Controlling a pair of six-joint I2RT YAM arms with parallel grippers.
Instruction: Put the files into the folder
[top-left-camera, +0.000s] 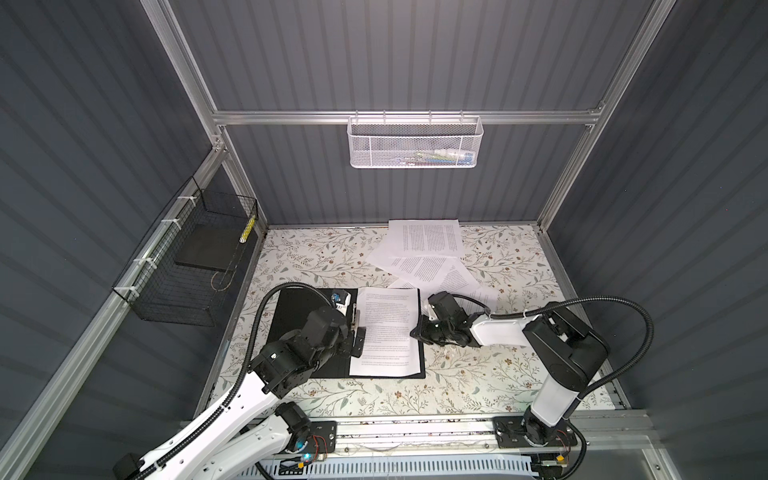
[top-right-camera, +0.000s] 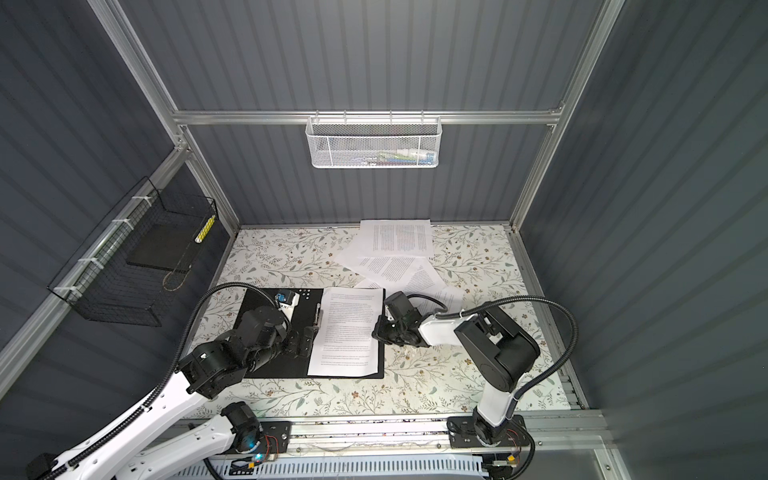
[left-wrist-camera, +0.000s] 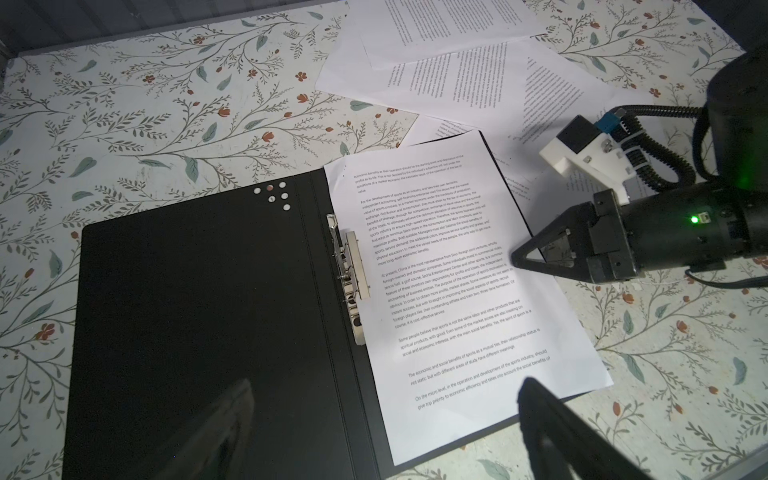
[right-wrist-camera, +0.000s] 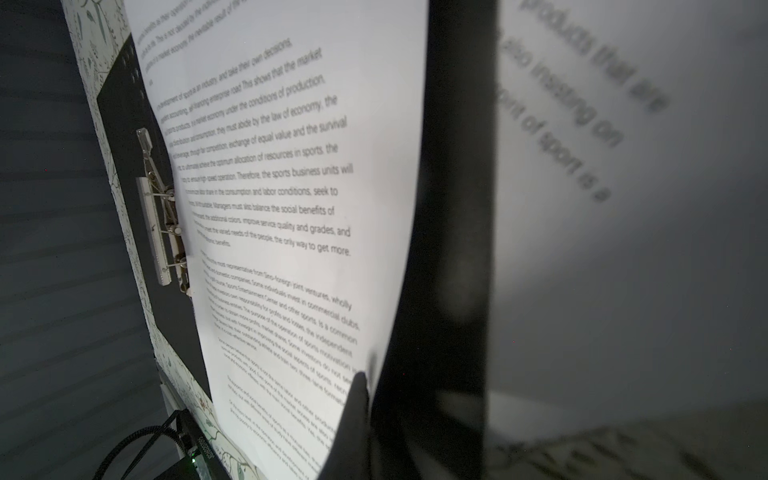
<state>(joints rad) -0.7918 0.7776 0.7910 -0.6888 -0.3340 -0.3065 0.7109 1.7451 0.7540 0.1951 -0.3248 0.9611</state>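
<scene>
The folder (top-left-camera: 295, 303) (top-right-camera: 286, 370) (left-wrist-camera: 187, 311) lies open on the table, black inside up, with a metal clip (left-wrist-camera: 353, 282) (right-wrist-camera: 160, 216) by its spine. One printed sheet (top-left-camera: 386, 328) (top-right-camera: 349, 328) (left-wrist-camera: 449, 291) (right-wrist-camera: 270, 208) rests on its right half. My right gripper (top-left-camera: 415, 332) (top-right-camera: 376, 330) (left-wrist-camera: 515, 259) is shut at that sheet's right edge, which curls up at the fingertip. My left gripper (top-left-camera: 357, 336) (top-right-camera: 309, 336) (left-wrist-camera: 382, 415) hovers open over the spine, holding nothing. Several more files (top-left-camera: 424, 249) (top-right-camera: 395, 245) (left-wrist-camera: 457, 62) lie loose and overlapping behind the folder.
A black wire basket (top-left-camera: 166, 291) on the left wall holds a dark flat slab (top-left-camera: 203, 251). A white mesh basket (top-left-camera: 415, 141) hangs on the back wall. The floral table cover (top-left-camera: 498, 374) runs to the metal frame rail at the front.
</scene>
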